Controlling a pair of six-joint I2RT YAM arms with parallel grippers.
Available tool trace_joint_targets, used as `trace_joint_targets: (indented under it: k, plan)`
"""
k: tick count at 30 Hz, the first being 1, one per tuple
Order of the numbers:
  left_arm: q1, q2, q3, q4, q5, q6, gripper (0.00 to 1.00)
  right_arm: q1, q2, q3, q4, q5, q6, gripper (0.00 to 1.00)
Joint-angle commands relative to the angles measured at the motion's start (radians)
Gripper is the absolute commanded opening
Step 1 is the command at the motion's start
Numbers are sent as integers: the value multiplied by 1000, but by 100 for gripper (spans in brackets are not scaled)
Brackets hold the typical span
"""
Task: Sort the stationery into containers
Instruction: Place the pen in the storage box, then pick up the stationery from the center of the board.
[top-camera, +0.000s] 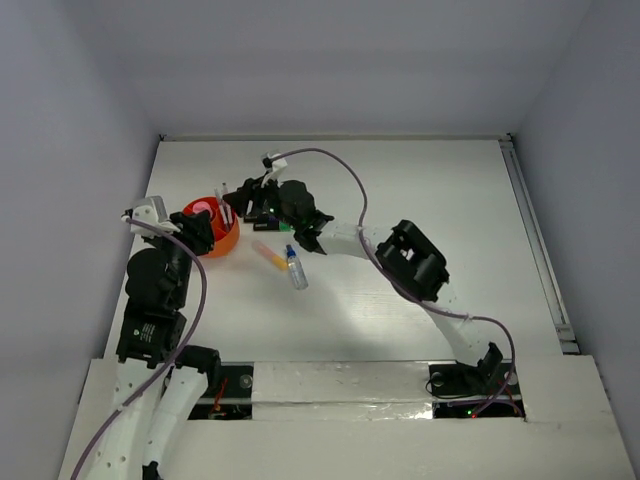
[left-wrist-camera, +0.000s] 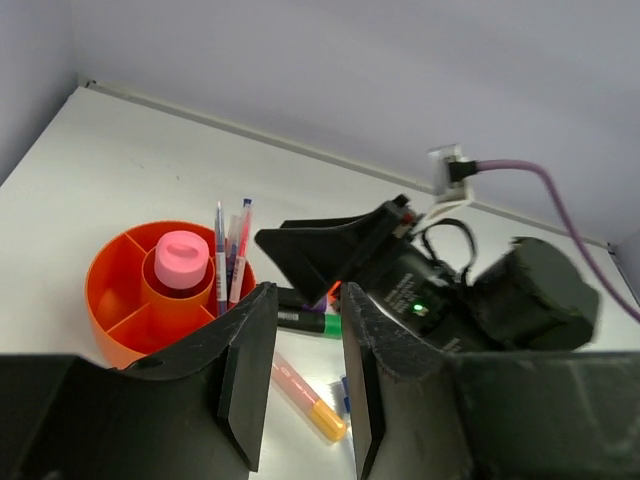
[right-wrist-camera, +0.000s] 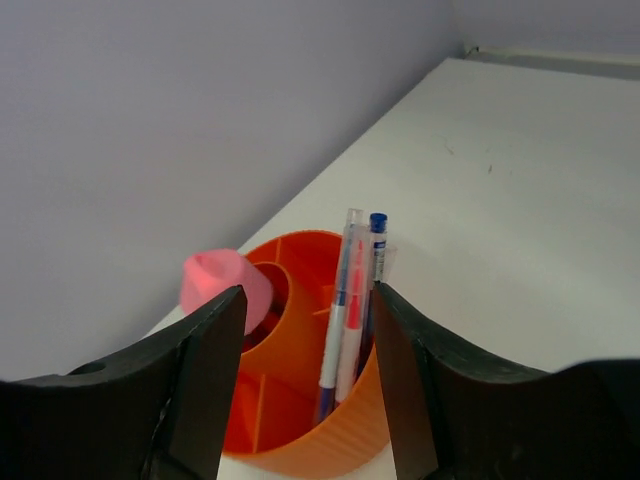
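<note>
The orange holder (top-camera: 222, 243) stands at the left of the table. It holds the pink-capped bottle (left-wrist-camera: 180, 262) in its middle and thin pens (left-wrist-camera: 228, 255) at its rim. My right gripper (top-camera: 250, 203) hovers open and empty just beyond the holder (right-wrist-camera: 300, 445), and the pens (right-wrist-camera: 345, 310) show between its fingers. My left gripper (top-camera: 198, 232) is open and empty beside the holder (left-wrist-camera: 115, 300). The yellow marker (top-camera: 268, 255) and the clear blue-capped bottle (top-camera: 295, 271) lie on the table to the right. A green highlighter (left-wrist-camera: 310, 322) lies under the right gripper, with other highlighters mostly hidden behind it. The scissors are not in view.
The right arm (top-camera: 410, 255) stretches across the table's middle, its purple cable (top-camera: 340, 165) looping above it. The back wall and left wall (right-wrist-camera: 150, 150) stand close to the holder. White table (top-camera: 430, 190) lies to the right.
</note>
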Motion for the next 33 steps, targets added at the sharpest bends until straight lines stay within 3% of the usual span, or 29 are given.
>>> trace_joint_targets:
  k: [1,2,4,6,7,8,11,14,19,21,23,24,25,27,29,33]
  plan:
    - [10,39,-7,57,54,-16,28,10,-192,-162,161,29,-46,59]
    - [10,55,-4,59,65,-19,28,10,-264,-219,178,35,-51,58]
    - [10,114,4,65,143,-32,27,10,-336,-392,213,108,-51,42]
    - [10,197,22,62,267,-43,22,-36,-437,-497,246,127,-20,23]
    - [10,220,25,60,305,-58,20,-52,-470,-543,238,136,-6,5]
    - [10,243,27,68,332,-71,16,-69,-499,-621,196,150,18,0]
    - [-77,289,-10,117,320,-135,5,-147,-612,-747,88,197,82,0]
    - [-208,352,-16,94,179,-172,0,-237,-706,-833,5,181,141,0]
    - [-436,547,-44,121,-34,-244,0,-316,-799,-914,-139,153,109,0]
    - [-467,651,-33,121,-84,-267,0,-326,-818,-934,-156,151,98,0]
    - [-476,705,-29,155,-111,-275,7,-337,-850,-971,-162,142,90,5]
    - [-476,749,-22,155,-124,-276,19,-351,-859,-979,-167,138,87,10]
    - [-476,765,-21,155,-150,-273,25,-351,-867,-988,-179,122,83,20]
    - [-486,790,-24,158,-171,-272,37,-375,-878,-991,-190,99,75,28]
    - [-486,819,-32,169,-188,-278,43,-375,-879,-1000,-199,72,67,35]
    - [-486,897,-16,174,-199,-275,43,-386,-878,-1008,-199,49,64,36]
